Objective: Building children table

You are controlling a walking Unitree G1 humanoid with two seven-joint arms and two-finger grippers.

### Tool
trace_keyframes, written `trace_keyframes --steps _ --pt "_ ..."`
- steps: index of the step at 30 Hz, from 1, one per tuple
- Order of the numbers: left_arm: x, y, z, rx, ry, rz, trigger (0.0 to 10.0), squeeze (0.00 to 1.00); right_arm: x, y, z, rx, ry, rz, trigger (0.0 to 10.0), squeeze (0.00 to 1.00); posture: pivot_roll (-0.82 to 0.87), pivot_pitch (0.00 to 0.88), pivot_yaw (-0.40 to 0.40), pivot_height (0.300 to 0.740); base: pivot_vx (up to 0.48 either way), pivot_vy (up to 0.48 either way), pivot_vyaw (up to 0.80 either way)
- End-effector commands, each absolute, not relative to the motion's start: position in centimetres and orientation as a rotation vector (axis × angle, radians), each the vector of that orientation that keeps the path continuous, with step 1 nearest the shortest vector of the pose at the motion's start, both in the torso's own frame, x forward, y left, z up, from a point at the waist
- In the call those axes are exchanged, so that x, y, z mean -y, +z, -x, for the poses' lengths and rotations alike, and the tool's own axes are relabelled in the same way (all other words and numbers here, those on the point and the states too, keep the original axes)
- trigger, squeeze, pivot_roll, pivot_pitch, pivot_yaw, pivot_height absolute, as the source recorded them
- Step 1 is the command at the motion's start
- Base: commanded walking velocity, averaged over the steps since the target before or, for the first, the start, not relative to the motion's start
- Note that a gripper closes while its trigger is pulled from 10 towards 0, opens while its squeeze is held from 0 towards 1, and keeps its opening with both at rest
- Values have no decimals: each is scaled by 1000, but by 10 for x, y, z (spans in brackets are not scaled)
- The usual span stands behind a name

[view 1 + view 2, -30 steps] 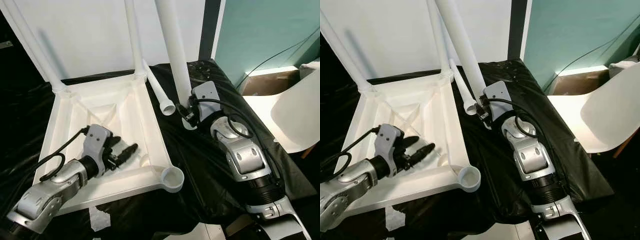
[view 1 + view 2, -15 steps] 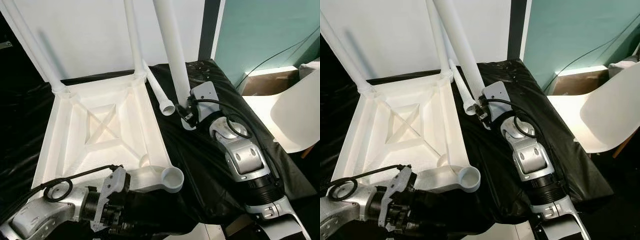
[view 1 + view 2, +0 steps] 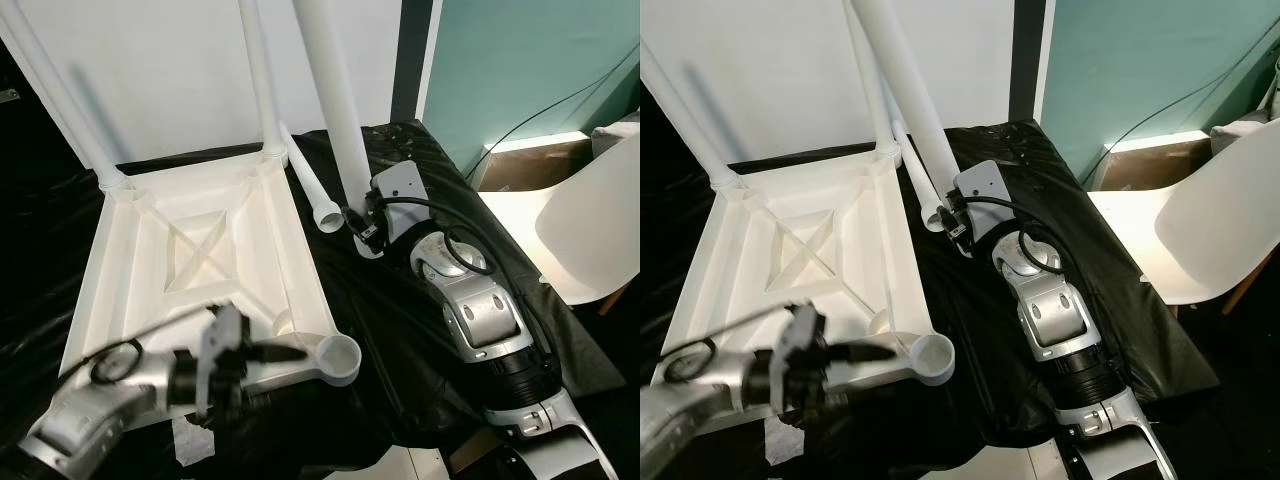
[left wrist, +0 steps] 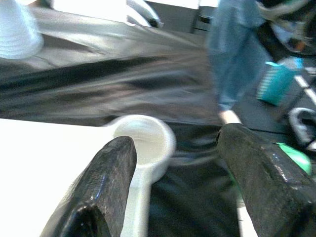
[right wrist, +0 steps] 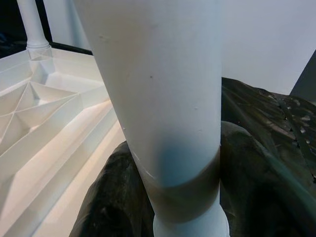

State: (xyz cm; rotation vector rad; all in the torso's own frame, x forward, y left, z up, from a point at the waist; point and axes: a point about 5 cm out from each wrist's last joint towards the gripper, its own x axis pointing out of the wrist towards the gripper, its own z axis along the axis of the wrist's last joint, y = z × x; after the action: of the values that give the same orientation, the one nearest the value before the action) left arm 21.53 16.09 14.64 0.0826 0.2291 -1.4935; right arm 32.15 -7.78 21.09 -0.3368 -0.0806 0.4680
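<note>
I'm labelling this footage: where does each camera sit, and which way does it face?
Left and right eye views: on the head, looking down at the upturned white plastic tabletop; both silver arms show.
Left wrist view: along the open left tool at the round white corner socket.
Right wrist view: along the right tool, shut on the white tubular table leg.
Shared: that leg and socket also show in the eye views.

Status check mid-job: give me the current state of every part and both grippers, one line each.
White plastic tabletop: lying upside down on the black sheet, two legs fitted at its far corners.
Near-right corner socket: empty, no leg in it.
White table leg: held upright, clear of the tabletop.
Loose white leg: lying on the sheet beside the tabletop.
Right gripper: shut on the white table leg.
Left gripper: open, at the empty socket.
</note>
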Motion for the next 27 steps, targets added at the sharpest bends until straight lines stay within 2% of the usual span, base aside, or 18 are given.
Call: trace_keyframes --steps 1,12,17,21,22,23,24,26,27 --pt "-166 140 -215 -262 -1471 -105 10000 0 76 213 -320 95 473 331 10000 0 -92 0 51 740 0 0 0" --pt "-182 109 -208 -432 -1452 -181 10000 0 73 215 -321 104 484 327 10000 0 -87 0 48 740 0 0 0" --pt "-185 89 -212 -502 -1383 -247 10000 0 72 217 -319 108 487 322 10000 0 -93 0 49 740 0 0 0" --pt "-183 82 -221 -487 -1309 -298 10000 0 73 218 -318 110 486 320 10000 0 -94 0 49 740 0 0 0" --pt "-181 82 -225 -469 -1286 -304 5020 0 73 218 -318 110 485 320 10000 0 -96 0 49 740 0 0 0" --pt "-181 82 -225 -469 -1286 -304 5020 0 73 218 -318 110 485 320 10000 0 -96 0 49 740 0 0 0" --pt "-178 81 -231 -430 -1249 -322 980 0 73 217 -318 108 484 318 10000 0 -98 0 49 740 0 0 0" --pt "-176 80 -234 -413 -1233 -333 980 0 74 217 -317 108 483 317 10000 0 -98 0 49 740 0 0 0" --pt "-172 81 -239 -380 -1198 -336 3569 0 74 215 -316 102 483 316 10000 0 -100 0 50 740 0 0 0"
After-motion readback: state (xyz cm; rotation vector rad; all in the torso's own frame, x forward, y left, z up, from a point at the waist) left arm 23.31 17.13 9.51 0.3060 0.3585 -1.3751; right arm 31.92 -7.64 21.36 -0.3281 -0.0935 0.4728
